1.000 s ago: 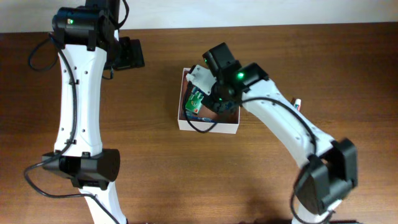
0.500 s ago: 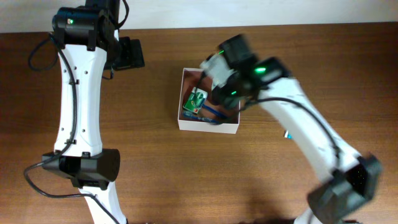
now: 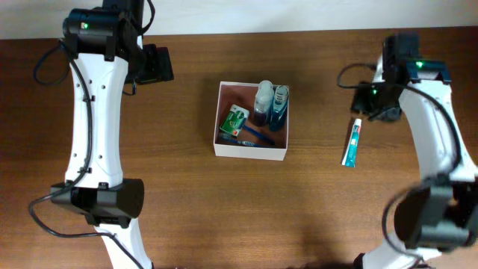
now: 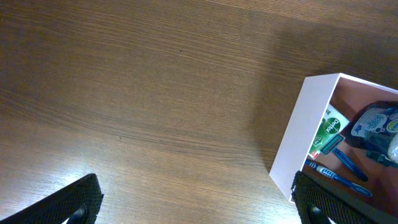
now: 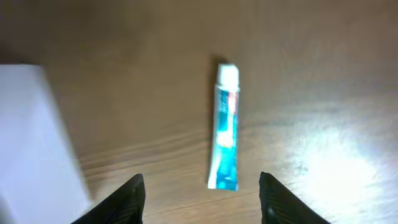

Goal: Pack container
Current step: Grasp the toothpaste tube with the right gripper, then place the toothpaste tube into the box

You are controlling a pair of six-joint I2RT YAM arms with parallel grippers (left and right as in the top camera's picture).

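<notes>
Fingertips (image 5: 132, 200) of the right gripper (image 5: 200, 202) stand wide apart with nothing between them, above bare wood. Just beyond them a blue-and-white toothpaste tube (image 5: 226, 127) lies flat on the desk (image 3: 187, 209), its white cap pointing away from the fingers. This tube lies right of the desk's middle, a short way from the container (image 3: 250, 152). The left gripper (image 4: 199, 208) also has its fingers (image 4: 74, 200) spread and empty, hanging near the far edge, toward the far left corner. The container sits around the middle of the desk, closer to the far edge. Inside it are a green packet (image 3: 234, 121), a blue toothbrush (image 3: 252, 135) and two small bottles (image 3: 263, 101) along its far right side.
</notes>
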